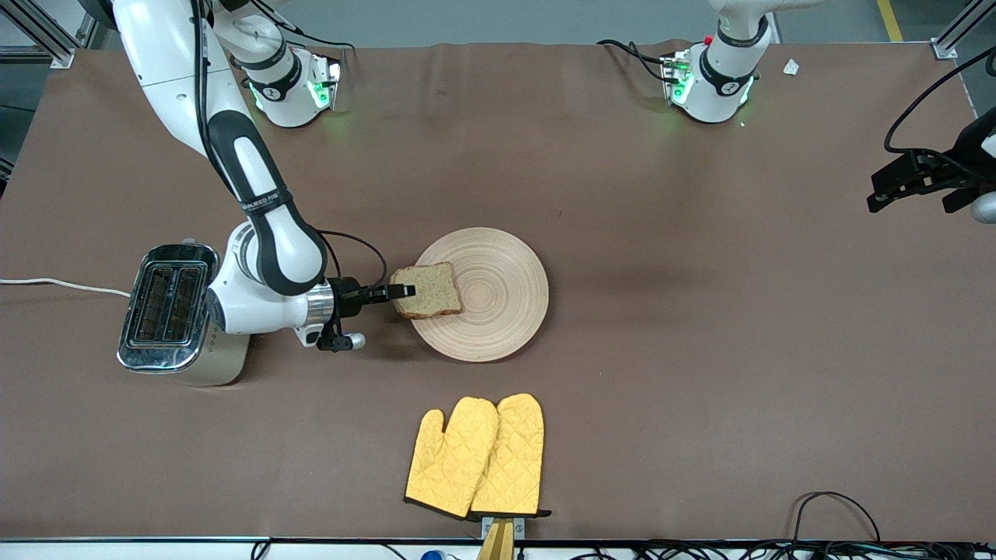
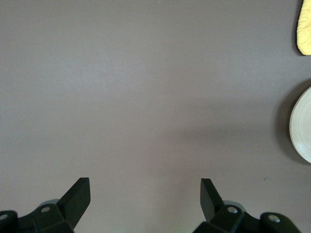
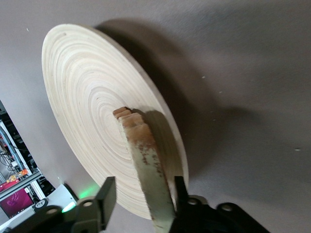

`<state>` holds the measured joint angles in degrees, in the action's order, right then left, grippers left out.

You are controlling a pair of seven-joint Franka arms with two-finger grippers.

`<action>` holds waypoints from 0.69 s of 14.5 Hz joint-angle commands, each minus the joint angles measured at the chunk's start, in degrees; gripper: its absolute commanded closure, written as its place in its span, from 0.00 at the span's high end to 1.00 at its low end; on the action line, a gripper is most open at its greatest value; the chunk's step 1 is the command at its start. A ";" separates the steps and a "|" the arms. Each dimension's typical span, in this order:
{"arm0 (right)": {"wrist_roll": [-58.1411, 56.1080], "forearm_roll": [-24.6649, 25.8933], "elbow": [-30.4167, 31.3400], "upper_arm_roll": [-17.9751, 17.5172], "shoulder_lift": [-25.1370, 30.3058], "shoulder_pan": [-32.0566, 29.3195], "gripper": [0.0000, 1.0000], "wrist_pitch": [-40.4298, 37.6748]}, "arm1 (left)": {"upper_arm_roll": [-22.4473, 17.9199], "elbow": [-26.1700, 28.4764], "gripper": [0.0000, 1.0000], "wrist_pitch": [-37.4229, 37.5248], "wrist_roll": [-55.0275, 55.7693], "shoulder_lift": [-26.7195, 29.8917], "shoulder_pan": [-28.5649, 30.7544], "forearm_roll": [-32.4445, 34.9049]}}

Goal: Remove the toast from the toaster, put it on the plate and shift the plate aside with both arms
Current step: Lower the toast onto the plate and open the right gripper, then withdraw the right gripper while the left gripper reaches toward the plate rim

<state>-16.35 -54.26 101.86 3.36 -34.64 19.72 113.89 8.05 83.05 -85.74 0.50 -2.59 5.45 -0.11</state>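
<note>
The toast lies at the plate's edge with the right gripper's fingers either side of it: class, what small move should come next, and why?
Probably the right gripper should push the toast a little further onto the plate. The toast still sticks out past the plate's edge, and the right wrist view shows a gap at one finger, so the grip looks released. The left gripper waits open over bare table.

White jointed arms (image 1: 233, 163), black bands, black cables, green-lit bases (image 1: 296, 89), silver wrist ring, black jaws
</note>
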 commanded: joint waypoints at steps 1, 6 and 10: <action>-0.79 -3.12 2.56 -0.19 2.03 1.98 1.00 1.41 | 0.12 -1.58 1.00 0.40 -0.77 -0.66 0.27 -1.73; 0.09 -4.90 1.07 0.07 2.03 4.54 1.00 4.24 | 0.04 -1.14 1.00 0.22 -5.49 -6.88 0.35 -12.42; 0.00 6.34 -1.13 2.01 2.03 -0.72 1.00 -2.70 | -0.05 -0.88 1.00 -3.89 -14.20 -16.20 0.53 -25.79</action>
<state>-16.18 -52.05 100.61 5.44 -34.21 22.75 114.77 7.97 83.80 -88.27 -9.92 -14.05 5.66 -21.04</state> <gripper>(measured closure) 0.000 0.000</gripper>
